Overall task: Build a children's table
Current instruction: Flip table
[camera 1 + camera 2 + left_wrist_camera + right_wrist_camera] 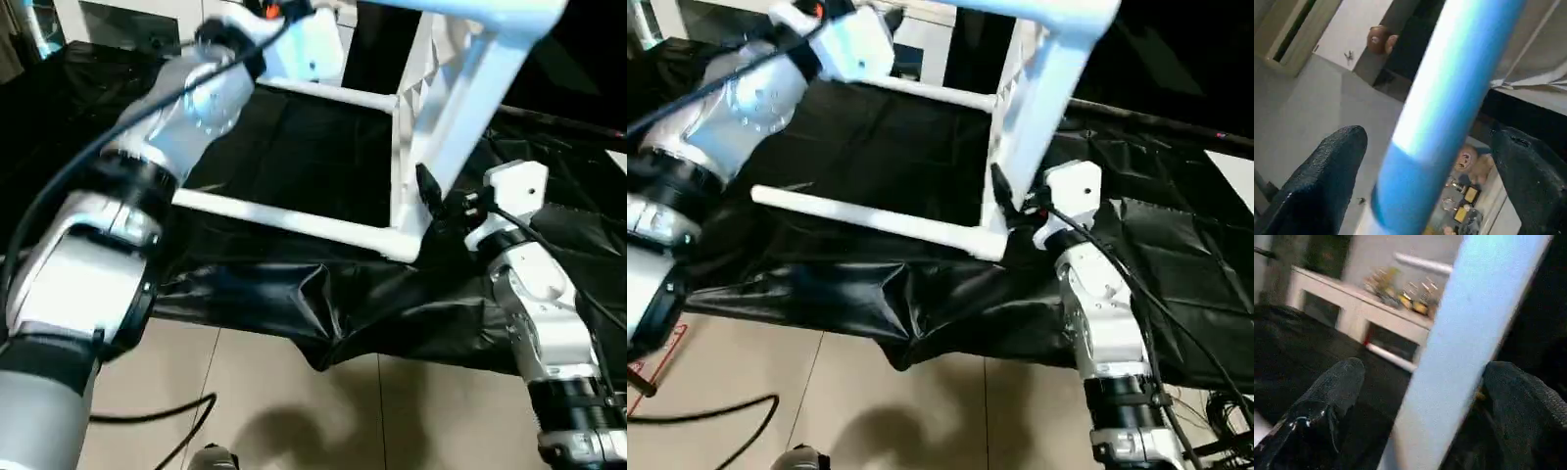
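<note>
Our table point(392, 211) lies tipped on its side on the black sheet point(294, 294), legs already in. Beside its lower corner, our right gripper point(1422, 401) straddles the tabletop's edge, unclenched; above the table, our left gripper point(1427, 166) likewise straddles a leg point(1444, 98), loose. With neither clamped, we judge a nudge could topple it.

No text, label, brand, number or sign can be read anywhere in these views.
</note>
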Controlling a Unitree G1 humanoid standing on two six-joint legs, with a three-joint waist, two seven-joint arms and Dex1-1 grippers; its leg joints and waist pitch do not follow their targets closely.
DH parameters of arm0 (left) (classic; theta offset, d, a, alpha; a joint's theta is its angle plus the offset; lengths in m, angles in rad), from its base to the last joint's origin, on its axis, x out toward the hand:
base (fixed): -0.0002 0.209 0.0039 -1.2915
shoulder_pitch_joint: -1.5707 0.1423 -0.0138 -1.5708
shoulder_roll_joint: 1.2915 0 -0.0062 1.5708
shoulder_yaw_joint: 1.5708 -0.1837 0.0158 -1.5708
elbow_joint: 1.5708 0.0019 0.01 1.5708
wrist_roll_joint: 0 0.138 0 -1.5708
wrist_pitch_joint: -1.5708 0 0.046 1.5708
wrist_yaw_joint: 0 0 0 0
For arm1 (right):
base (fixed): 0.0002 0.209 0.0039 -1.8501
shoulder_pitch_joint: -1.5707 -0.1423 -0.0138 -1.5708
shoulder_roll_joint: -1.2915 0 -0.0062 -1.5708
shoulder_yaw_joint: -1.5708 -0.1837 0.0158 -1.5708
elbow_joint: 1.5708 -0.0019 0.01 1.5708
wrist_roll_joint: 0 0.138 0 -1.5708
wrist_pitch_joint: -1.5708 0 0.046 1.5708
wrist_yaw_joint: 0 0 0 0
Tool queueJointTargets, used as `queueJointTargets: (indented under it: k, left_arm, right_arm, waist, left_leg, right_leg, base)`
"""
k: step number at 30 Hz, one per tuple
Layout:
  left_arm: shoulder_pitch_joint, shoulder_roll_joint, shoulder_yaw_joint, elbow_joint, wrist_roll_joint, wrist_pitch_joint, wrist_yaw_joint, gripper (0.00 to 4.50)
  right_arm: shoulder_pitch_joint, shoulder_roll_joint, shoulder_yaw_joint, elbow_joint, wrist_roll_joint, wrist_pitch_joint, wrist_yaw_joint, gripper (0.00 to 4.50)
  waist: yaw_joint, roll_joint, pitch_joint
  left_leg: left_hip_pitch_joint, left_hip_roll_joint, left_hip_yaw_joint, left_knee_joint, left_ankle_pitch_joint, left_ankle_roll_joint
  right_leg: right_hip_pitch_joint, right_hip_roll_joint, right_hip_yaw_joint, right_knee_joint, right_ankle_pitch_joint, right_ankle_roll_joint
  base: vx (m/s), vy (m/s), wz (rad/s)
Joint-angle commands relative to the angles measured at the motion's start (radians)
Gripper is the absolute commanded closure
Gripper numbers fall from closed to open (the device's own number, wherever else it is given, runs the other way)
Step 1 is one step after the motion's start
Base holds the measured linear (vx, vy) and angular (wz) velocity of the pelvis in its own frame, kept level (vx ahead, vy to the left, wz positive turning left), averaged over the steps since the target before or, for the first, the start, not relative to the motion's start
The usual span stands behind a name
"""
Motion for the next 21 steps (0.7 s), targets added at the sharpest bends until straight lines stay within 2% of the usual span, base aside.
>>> queueJointTargets:
  k: [1,7,8,10,11,14,16,21]
  left_arm:
    - [-0.041,-0.011,-0.001,0.031,0.0,-0.011,0.022,0.46]
    - [-0.063,-0.006,0.003,0.062,0.001,-0.009,0.035,0.92]
    - [-0.065,-0.005,0.002,0.064,0.003,-0.009,0.036,0.92]
    - [-0.073,-0.002,-0.004,0.079,0.013,-0.004,0.042,1.2]
    - [-0.083,0.001,-0.012,0.101,0.022,-0.002,0.047,1.2]
    - [-0.111,0.005,-0.026,0.164,0.035,0.006,0.047,1.55]
    - [-0.116,0.005,-0.028,0.178,0.035,0.01,0.046,1.59]
    - [-0.135,0.001,-0.033,0.212,0.035,0.011,0.044,2.03]
  right_arm:
    - [0.017,-0.006,0.017,-0.04,0.029,-0.028,0.053,0.17]
    - [0.032,-0.003,0.027,-0.058,0.051,-0.028,0.084,0.17]
    - [0.032,-0.003,0.028,-0.059,0.052,-0.028,0.086,0.17]
    - [0.034,-0.004,0.032,-0.063,0.058,-0.024,0.098,0.17]
    - [0.039,-0.005,0.039,-0.068,0.06,-0.021,0.112,0.17]
    - [0.046,-0.001,0.047,-0.073,0.064,-0.012,0.138,0.17]
    - [0.047,0.0,0.048,-0.073,0.065,-0.01,0.141,0.17]
    - [0.04,-0.001,0.077,-0.067,0.081,0.044,0.178,0.17]
  waist:
    - [0.006,0.02,-0.072]
    - [0.009,0.02,-0.069]
    - [0.01,0.02,-0.069]
    - [0.012,0.02,-0.07]
    - [0.015,0.017,-0.07]
    - [0.016,0.022,-0.069]
    - [0.019,0.02,-0.069]
    - [0.028,0.021,-0.07]
  left_leg:
    - [0.044,0.031,-0.024,-0.059,-0.152,-0.002]
    - [0.046,0.033,-0.024,-0.061,-0.179,-0.006]
    - [0.046,0.033,-0.024,-0.061,-0.179,-0.008]
    - [0.046,0.033,-0.024,-0.06,-0.178,-0.007]
    - [0.045,0.031,-0.023,-0.06,-0.169,-0.004]
    - [0.046,0.033,-0.026,-0.061,-0.174,-0.005]
    - [0.046,0.033,-0.026,-0.061,-0.174,-0.007]
    - [0.048,0.034,-0.026,-0.061,-0.175,-0.008]
  right_leg:
    - [0.038,-0.077,0.036,-0.06,0.147,-0.18]
    - [0.033,-0.077,0.036,-0.065,0.099,-0.19]
    - [0.033,-0.077,0.036,-0.064,0.097,-0.189]
    - [0.034,-0.078,0.036,-0.064,0.102,-0.187]
    - [0.033,-0.077,0.036,-0.064,0.109,-0.184]
    - [0.033,-0.078,0.036,-0.064,0.102,-0.177]
    - [0.033,-0.079,0.036,-0.064,0.109,-0.177]
    - [0.033,-0.079,0.035,-0.062,0.118,-0.185]
  base:
    - [0.0,0.0,0.0]
    - [0.0,0.0,0.0]
    - [0.0,0.0,0.0]
    - [0.0,0.0,0.0]
    - [0.0,0.0,0.0]
    - [0.0,0.0,0.0]
    - [0.0,0.0,0.0]
    - [0.0,0.0,0.0]
